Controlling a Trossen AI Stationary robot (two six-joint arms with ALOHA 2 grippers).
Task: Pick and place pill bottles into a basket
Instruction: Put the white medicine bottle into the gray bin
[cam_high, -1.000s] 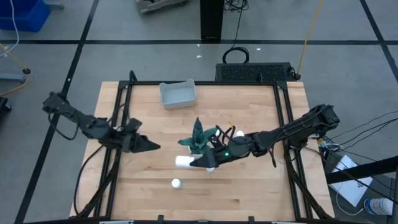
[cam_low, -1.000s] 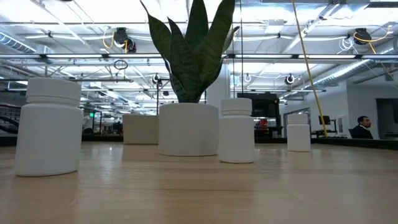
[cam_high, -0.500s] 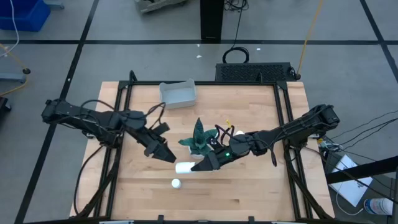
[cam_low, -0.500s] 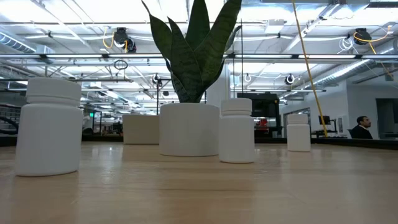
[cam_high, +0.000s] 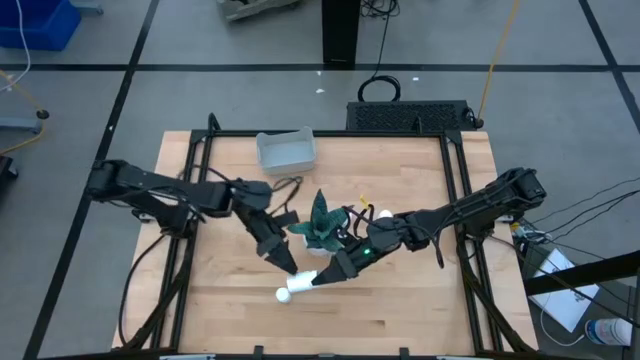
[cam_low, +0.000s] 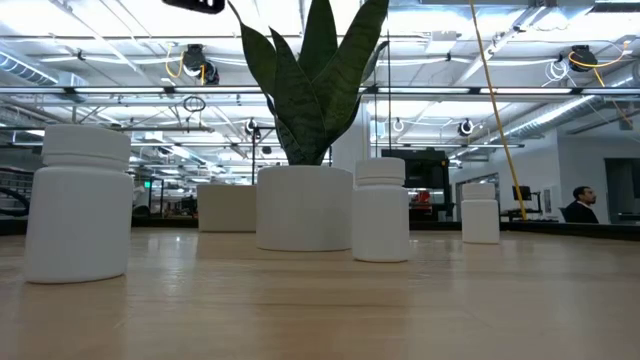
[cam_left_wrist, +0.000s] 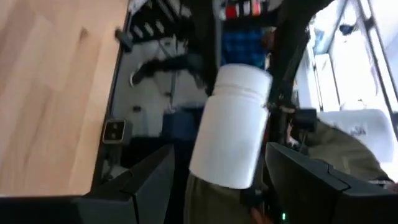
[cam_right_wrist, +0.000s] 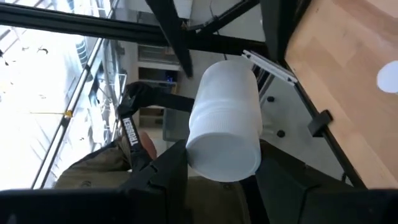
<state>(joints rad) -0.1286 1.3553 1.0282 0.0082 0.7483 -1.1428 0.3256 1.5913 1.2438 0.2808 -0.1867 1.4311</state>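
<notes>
My right gripper (cam_high: 322, 276) is shut on a white pill bottle (cam_high: 303, 281), held lying level above the table in front of the plant (cam_high: 320, 224). My left gripper (cam_high: 287, 265) is open, its fingers on either side of that bottle's free end (cam_left_wrist: 222, 174); I see no touch. Another pill bottle (cam_high: 283, 294) stands on its base just beneath, and one more (cam_high: 383, 214) stands by the right arm. The low view shows three bottles standing (cam_low: 78, 205) (cam_low: 381, 210) (cam_low: 480, 220). The pale basket (cam_high: 285, 150) sits at the far edge. My right gripper pinches the pill bottle between its two fingers (cam_right_wrist: 166, 180) at the end nearest the wrist (cam_right_wrist: 221, 158), which looks like the cap end. The fingers come in level from the table's right, along the bottle. The bottle lies level, clear of the table, its free end toward the left arm.
The plant in its white pot (cam_low: 305, 205) stands mid-table, right behind both grippers, with leaves reaching high. A black frame rail (cam_high: 190, 200) runs along each side of the wooden table (cam_high: 400, 310). A person (cam_low: 583, 205) sits far off in the room.
My left arm has swung from the table's left side toward the middle and turned, bringing its open fingers up around the held bottle's free end. My right gripper has turned in place, swinging the bottle's free end toward the near edge.
</notes>
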